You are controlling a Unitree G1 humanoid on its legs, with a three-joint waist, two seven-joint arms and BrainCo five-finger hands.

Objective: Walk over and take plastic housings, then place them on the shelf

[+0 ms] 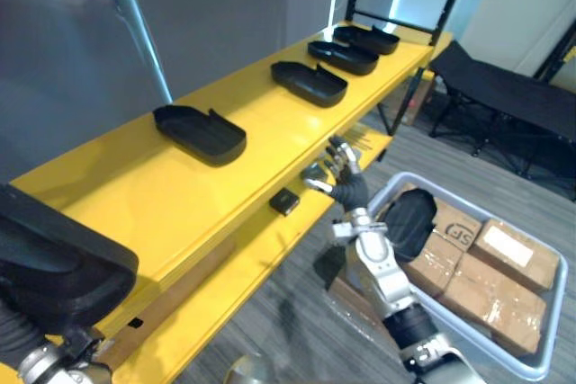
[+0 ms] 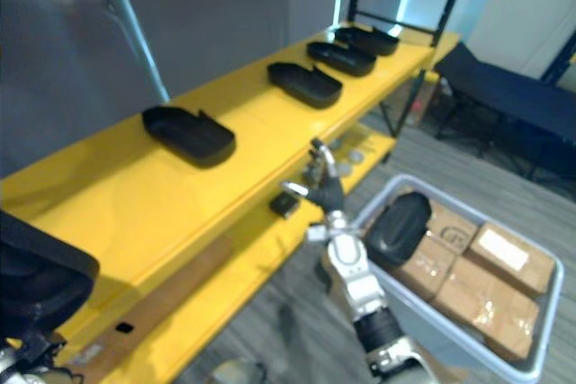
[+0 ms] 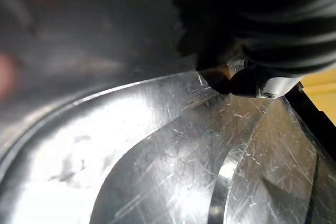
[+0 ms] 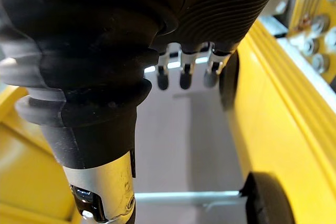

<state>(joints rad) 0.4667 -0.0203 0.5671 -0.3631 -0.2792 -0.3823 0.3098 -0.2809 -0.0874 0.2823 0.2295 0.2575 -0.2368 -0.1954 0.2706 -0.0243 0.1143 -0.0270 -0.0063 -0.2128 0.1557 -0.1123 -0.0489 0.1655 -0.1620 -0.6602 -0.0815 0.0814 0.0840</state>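
- The left hand (image 3: 245, 81) is at the near end of the yellow shelf (image 1: 180, 200), gripping a black housing (image 1: 54, 258).
- The right hand (image 1: 338, 177) hangs just before the shelf edge, fingers relaxed and apart, holding nothing.
- A row of housings (image 1: 309, 84) lies on the top board.
- One more housing (image 1: 409, 220) lies on cardboard boxes (image 1: 490, 290) in a grey bin (image 1: 540, 361).
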